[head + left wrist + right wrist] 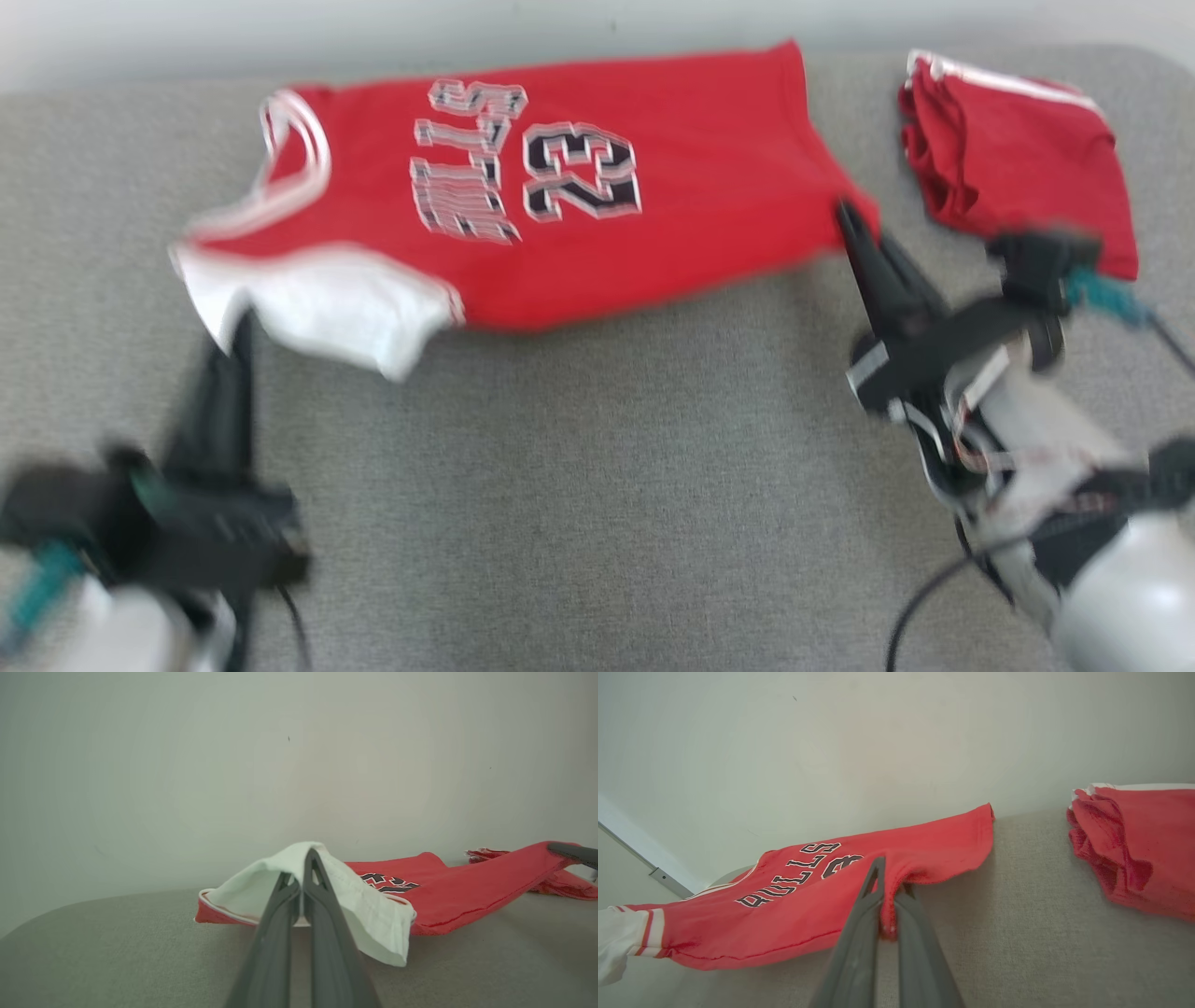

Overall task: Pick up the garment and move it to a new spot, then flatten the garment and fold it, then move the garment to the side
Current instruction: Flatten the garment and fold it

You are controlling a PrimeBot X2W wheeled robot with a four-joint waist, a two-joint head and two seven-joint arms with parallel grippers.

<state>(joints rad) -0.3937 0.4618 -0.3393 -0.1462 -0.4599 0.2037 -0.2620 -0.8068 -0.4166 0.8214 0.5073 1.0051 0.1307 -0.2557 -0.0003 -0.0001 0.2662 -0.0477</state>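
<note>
Just left of the folded red pile [1018,177], the red jersey [579,233] is lying spread across the grey surface [597,485], with its near edge hanging lifted between the two arms. At the end farthest from the pile, the left jaws are pinching together on the white panel [364,905]. Nearest the pile, the right jaws are clamping the red hem corner [920,868].

Judging by this, the garment is being carried or stretched flat, so the work is calling for an even pull. Both arms should be travelling level and at one pace, holding the edge taut but not strained, since thin cloth is likely to slip from a narrow pinch if jerked. The right arm is working close to the pile, and snagging it is looking like the main risk. Lowering the edge onto the surface before letting go should be leaving fewer creases.

Across the chest, the black-and-white lettering [784,884] is reading BULLS. Beside it a 2 and a 3 are showing, reading 23 despite the blur.
</note>
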